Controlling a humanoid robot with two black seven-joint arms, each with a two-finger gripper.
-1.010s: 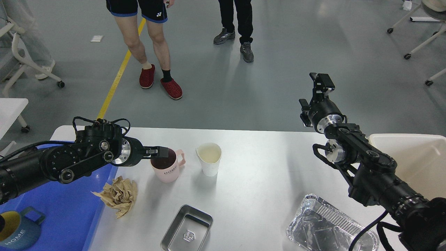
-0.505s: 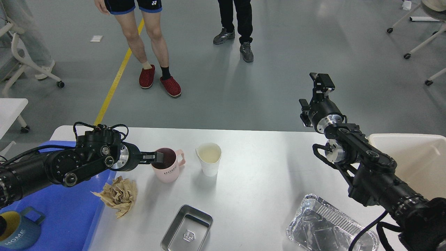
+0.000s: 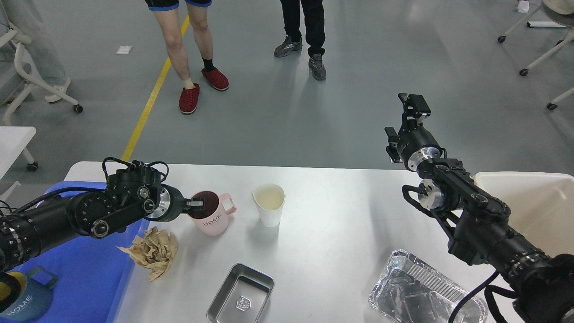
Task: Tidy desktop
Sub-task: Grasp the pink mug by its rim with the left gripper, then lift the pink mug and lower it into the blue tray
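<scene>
The desktop (image 3: 341,215) is a white tabletop filling the lower part of the head view. On its left stands a pink mug (image 3: 211,220) marked HOME, tilted slightly with its handle to the right. My left gripper (image 3: 196,204) is shut on the mug's left rim, one finger inside. A white paper cup (image 3: 269,205) stands just right of the mug. My right gripper (image 3: 415,106) is raised beyond the table's far right edge, holding nothing; its fingers are spread wide open.
Crumpled brown paper (image 3: 153,251) lies by the blue tray (image 3: 85,269), which holds a blue mug (image 3: 22,301). A steel tray (image 3: 241,294) and a foil tray (image 3: 417,291) sit near the front edge. A beige bin (image 3: 538,206) stands at right. Two people stand beyond the table.
My left gripper has come down and closed, pulling the pink mug a little left and tilting it. The person in red slippers has moved one foot back. The right arm has not moved.
</scene>
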